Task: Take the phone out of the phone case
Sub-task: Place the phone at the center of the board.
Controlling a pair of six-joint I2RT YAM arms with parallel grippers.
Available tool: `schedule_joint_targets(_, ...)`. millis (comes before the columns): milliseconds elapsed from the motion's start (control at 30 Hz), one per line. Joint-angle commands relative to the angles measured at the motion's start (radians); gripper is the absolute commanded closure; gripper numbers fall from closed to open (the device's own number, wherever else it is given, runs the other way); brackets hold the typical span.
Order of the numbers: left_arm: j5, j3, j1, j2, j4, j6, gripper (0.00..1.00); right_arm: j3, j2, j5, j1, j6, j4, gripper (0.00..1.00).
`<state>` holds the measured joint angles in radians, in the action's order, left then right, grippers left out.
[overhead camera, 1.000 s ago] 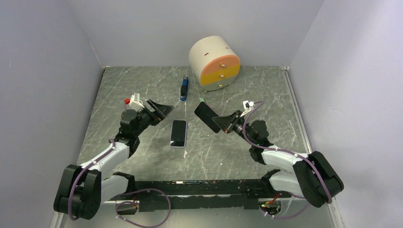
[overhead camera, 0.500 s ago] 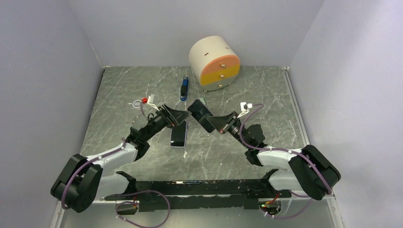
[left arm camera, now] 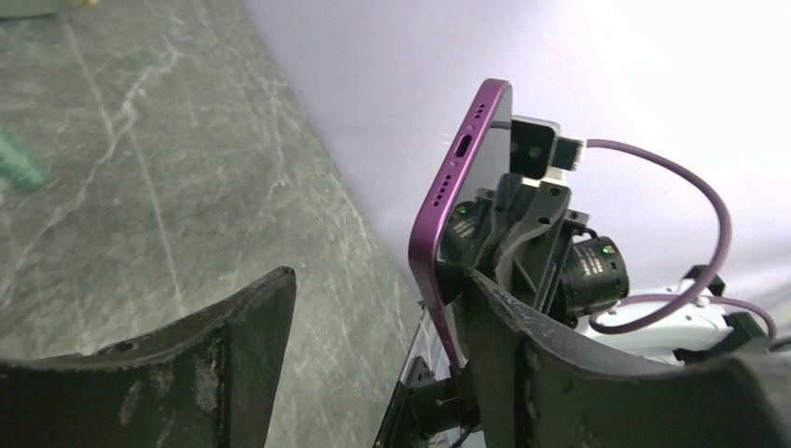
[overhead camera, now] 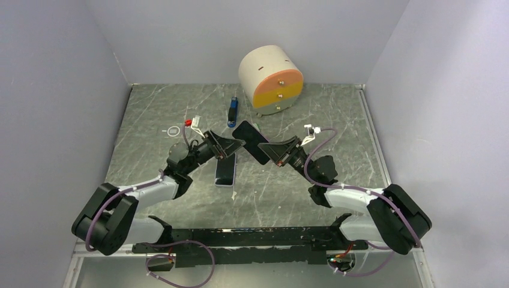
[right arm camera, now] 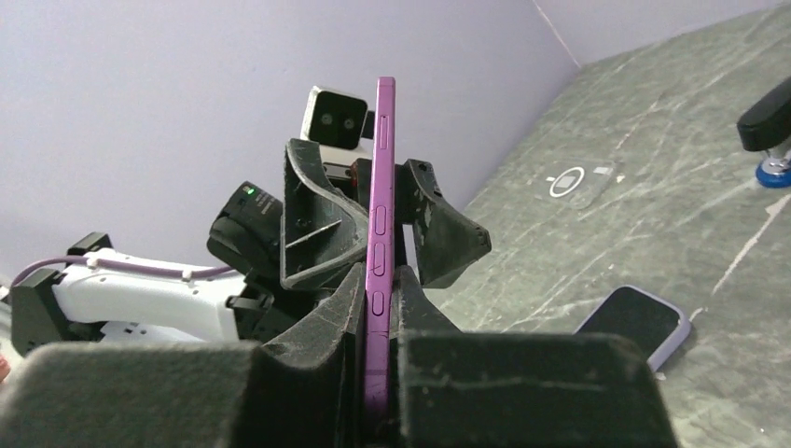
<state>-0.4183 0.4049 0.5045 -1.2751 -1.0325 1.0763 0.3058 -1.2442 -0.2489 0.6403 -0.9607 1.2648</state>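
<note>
Right fingers (right arm camera: 312, 336) are clamped tight on the lower end of the purple phone (right arm camera: 382, 187). They hold it on edge, raised above the tabletop (overhead camera: 336, 120) near the centre. The phone is out of its case. A second phone lies flat on the tabletop, just to the near left of the held phone, dark screen facing up.

Left fingers (left arm camera: 233, 345) stand wide, one on each side of the phone's free end. In the left wrist view the phone sits close against one finger; contact cannot be confirmed.

At the far side stand a cylindrical drawer unit (overhead camera: 271, 80) with an orange and yellow face, and a small blue object (overhead camera: 232, 112) to its left.
</note>
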Motion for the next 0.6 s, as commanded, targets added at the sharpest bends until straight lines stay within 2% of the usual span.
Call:
schedule_joint_targets(0, -0.079, 0.058, 0.006, -0.014, -0.142, -0.006, 0.33, 0.053, 0.036, -0.045, 0.003, -0.004, 0.154, 1.00)
schedule_joint_targets(133, -0.118, 0.073, 0.006, -0.040, -0.221, 0.005, 0.39, 0.063, 0.046, -0.062, 0.002, 0.021, 0.140, 1.00)
schedule_joint_targets(300, -0.147, 0.081, 0.010, -0.116, -0.374, 0.083, 0.57, 0.053, 0.017, -0.066, 0.002, 0.002, 0.202, 1.00)
schedule_joint_targets(433, -0.109, 0.053, 0.016, -0.183, -0.513, 0.157, 0.61, 0.038, -0.001, -0.050, 0.002, -0.007, 0.262, 1.00)
schedule_joint_targets(567, -0.063, 0.040, 0.041, -0.193, -0.519, 0.161, 0.62, 0.022, -0.022, -0.025, 0.003, -0.012, 0.305, 1.00)
